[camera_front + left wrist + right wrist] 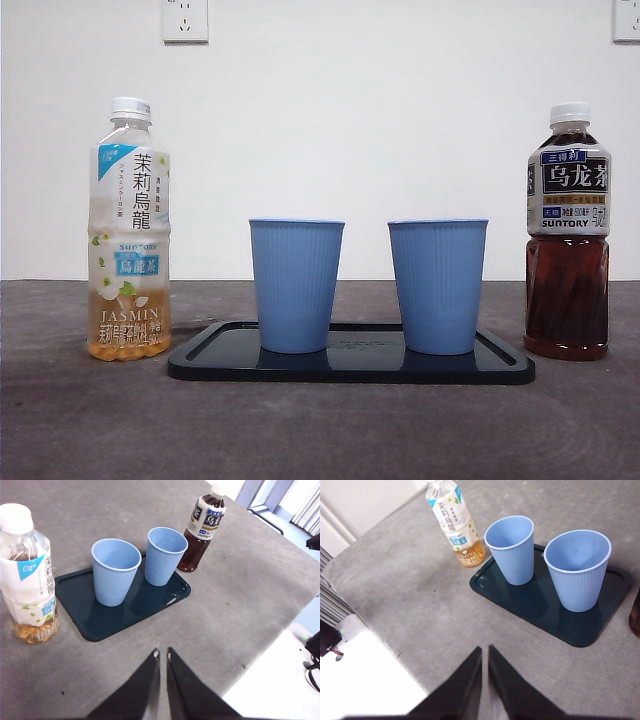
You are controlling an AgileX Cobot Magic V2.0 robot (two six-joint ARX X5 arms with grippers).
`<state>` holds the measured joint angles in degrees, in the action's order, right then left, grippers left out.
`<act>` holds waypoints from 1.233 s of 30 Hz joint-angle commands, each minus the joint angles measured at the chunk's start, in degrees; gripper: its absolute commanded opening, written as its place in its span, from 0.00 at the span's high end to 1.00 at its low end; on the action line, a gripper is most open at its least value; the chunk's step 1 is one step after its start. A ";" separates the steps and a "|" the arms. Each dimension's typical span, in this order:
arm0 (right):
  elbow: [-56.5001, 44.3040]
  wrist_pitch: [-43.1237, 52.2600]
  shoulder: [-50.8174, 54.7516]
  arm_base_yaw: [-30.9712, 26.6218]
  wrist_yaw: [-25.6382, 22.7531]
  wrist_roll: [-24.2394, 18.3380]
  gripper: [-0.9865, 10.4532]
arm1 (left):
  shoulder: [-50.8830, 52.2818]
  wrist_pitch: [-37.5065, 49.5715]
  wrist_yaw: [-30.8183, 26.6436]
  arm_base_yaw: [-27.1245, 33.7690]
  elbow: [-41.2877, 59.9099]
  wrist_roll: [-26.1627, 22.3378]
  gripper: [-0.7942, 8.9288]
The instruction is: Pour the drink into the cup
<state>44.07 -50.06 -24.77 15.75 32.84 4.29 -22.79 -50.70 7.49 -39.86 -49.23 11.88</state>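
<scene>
Two empty blue ribbed cups (296, 284) (437, 285) stand upright on a dark tray (350, 372). A jasmine tea bottle (129, 232) with little pale liquid stands left of the tray. A dark oolong tea bottle (567, 235), nearly full, stands right of it. Both have white caps on. My left gripper (162, 654) is shut and empty, held above the table short of the tray (80, 587), with the jasmine bottle (27, 575) to one side. My right gripper (485, 651) is shut and empty, also back from the tray (525, 602). Neither gripper shows in the front view.
A white wall with power sockets (185, 18) is behind the grey table (320, 430). The table's edge (270, 645) and the floor beyond show in both wrist views.
</scene>
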 commanded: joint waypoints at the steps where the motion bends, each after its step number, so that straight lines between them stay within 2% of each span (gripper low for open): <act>1: 0.26 0.74 -0.17 0.24 0.20 -0.46 0.90 | 0.59 1.03 0.22 1.92 -0.74 -0.72 0.90; 5: 0.26 0.72 -0.17 0.24 0.17 -0.46 0.90 | 1.31 4.50 0.48 11.13 2.40 -1.38 0.90; 6: 0.26 0.74 -0.17 0.24 0.17 -0.46 0.90 | 1.90 7.28 0.44 14.36 4.35 -2.67 0.90; 10: 0.26 0.72 -0.17 0.24 0.20 -0.48 0.90 | 5.75 18.23 0.46 24.87 13.44 -2.93 0.90; 13: 0.26 0.74 -0.17 0.24 0.17 -0.46 0.90 | 9.20 26.10 0.44 29.62 21.66 -3.48 0.90; 15: 0.26 0.74 -0.17 0.24 0.20 -0.46 0.90 | 11.72 30.82 0.07 31.82 27.39 -6.43 0.90; 17: 0.26 0.72 -0.17 0.24 0.22 -0.46 0.90 | 14.12 35.10 0.02 33.57 32.46 -8.87 0.90; 19: 0.26 0.72 -0.17 0.24 0.17 -0.46 0.90 | 16.70 38.62 0.00 35.10 37.09 -8.85 0.90; 24: 0.26 0.72 -0.17 0.24 0.17 -0.46 0.90 | 22.45 40.15 -1.92 37.92 44.30 -8.87 0.90; 29: 0.26 0.74 -0.17 0.24 0.17 -0.48 0.90 | 22.60 40.02 -6.27 38.56 47.34 -8.85 0.90; 37: 0.26 0.74 -0.17 0.24 0.15 -0.46 0.90 | 22.60 39.85 -7.74 38.77 48.54 -9.29 0.90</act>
<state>44.07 -49.91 -24.77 15.75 32.86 4.29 -0.25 -10.44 -0.05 -1.15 -1.85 3.53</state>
